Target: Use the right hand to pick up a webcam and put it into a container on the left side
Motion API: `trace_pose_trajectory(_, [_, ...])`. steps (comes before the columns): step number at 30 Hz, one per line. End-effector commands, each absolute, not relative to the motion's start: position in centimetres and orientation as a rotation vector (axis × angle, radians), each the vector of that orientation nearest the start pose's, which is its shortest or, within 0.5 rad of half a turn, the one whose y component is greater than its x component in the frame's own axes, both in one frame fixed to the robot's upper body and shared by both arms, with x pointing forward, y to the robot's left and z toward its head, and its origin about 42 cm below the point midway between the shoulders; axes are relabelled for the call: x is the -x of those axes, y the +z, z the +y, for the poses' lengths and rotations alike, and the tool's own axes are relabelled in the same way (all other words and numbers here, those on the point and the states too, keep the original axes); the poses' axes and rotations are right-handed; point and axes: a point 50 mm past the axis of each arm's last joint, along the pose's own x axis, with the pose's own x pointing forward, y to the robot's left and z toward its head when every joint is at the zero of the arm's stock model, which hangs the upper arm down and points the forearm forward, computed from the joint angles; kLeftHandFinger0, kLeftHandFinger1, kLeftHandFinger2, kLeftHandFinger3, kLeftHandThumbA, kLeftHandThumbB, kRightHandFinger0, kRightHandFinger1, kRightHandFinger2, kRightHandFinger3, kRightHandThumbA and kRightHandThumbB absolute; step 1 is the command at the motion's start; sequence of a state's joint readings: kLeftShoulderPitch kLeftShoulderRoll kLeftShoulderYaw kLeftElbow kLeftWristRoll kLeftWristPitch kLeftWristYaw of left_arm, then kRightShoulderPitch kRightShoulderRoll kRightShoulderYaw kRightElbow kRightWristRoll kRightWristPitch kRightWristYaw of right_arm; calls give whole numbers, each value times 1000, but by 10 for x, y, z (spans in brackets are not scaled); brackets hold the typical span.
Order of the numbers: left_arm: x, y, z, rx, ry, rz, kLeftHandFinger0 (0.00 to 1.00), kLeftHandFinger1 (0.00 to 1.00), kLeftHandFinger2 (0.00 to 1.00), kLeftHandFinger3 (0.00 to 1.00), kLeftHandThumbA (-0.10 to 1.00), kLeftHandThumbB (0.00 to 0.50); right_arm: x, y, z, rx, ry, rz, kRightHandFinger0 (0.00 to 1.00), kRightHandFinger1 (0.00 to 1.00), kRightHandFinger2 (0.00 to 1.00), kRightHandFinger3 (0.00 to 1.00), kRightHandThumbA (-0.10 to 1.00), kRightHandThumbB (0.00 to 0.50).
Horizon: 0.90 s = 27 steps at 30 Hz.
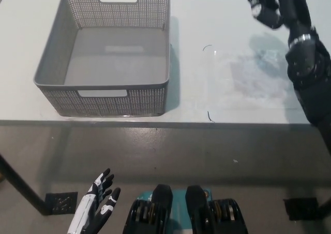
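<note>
My black right hand [273, 5] is raised high over the table's far right, near the picture's top edge. Its fingers are curled around a small black webcam [257, 7], of which only a dark body with a pale spot shows. The grey perforated basket [119, 102] stands on the table's left half, empty inside, well to the left of the hand. My white left hand [96, 209] rests low at the lower left, below the table edge, fingers spread and holding nothing.
The white table [217, 89] has a front edge running across the middle of the picture. A faint smudged patch [253, 73] and thin dark marks lie on the surface under my right arm. Grey floor shows below.
</note>
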<state>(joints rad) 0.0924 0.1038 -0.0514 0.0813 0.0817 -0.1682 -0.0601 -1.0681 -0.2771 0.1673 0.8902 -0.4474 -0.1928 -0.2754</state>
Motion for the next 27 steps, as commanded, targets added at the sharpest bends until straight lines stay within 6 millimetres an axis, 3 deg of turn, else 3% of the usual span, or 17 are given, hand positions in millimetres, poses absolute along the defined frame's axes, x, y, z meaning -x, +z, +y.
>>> trace_pose_trajectory(1, [-247,64,236,-186,-108,-17,1000,1000,1000,1000,725,39,-557,434,-191,705,-140,-682,1,461,875,920,-100,168])
trace_pose_trajectory(5, [-247,64,235,-195,-112,-20,1000,1000,1000,1000,739,32,-546,454,-158,658,-96,-728,0,424,833,934,-100,157])
trace_pose_trajectory(9, [-248,65,234,-189,-116,-19,1000,1000,1000,1000,741,23,-539,462,-129,648,-69,-753,0,380,810,886,-100,169])
trace_pose_trajectory(13, [-249,64,232,-191,-126,-20,1000,1000,1000,1000,742,22,-534,461,-85,614,15,-756,0,381,800,912,-100,173])
trace_pose_trajectory(17, [-247,62,229,-188,-135,-17,1000,1000,1000,1000,745,18,-531,453,-45,622,61,-753,0,265,662,759,-100,214])
trace_pose_trajectory(19, [-250,64,230,-189,-138,-25,1000,1000,1000,1000,734,3,-530,449,-21,609,107,-739,0,259,658,759,-100,212])
trace_pose_trajectory(21, [-250,64,230,-203,-138,-26,1000,1000,1000,1000,733,3,-531,445,-11,608,123,-729,0,249,652,754,-100,211])
trace_pose_trajectory(22, [-249,64,230,-208,-143,-26,1000,1000,1000,1000,735,0,-530,442,1,615,141,-711,0,251,661,723,-100,234])
trace_pose_trajectory(23, [-249,64,228,-213,-150,-26,1000,1000,1000,1000,742,8,-529,436,13,641,160,-705,0,239,604,671,-100,282])
trace_pose_trajectory(24, [-249,65,227,-216,-154,-27,1000,1000,1000,1000,747,9,-529,433,19,661,168,-708,0,191,533,446,-100,286])
trace_pose_trajectory(25, [-250,65,226,-215,-159,-28,1000,1000,1000,1000,758,13,-529,429,24,676,174,-712,0,165,522,368,-100,264])
trace_pose_trajectory(27, [-251,66,224,-213,-160,-27,1000,1000,1000,1000,765,17,-528,418,37,679,208,-691,0,170,588,438,-100,245])
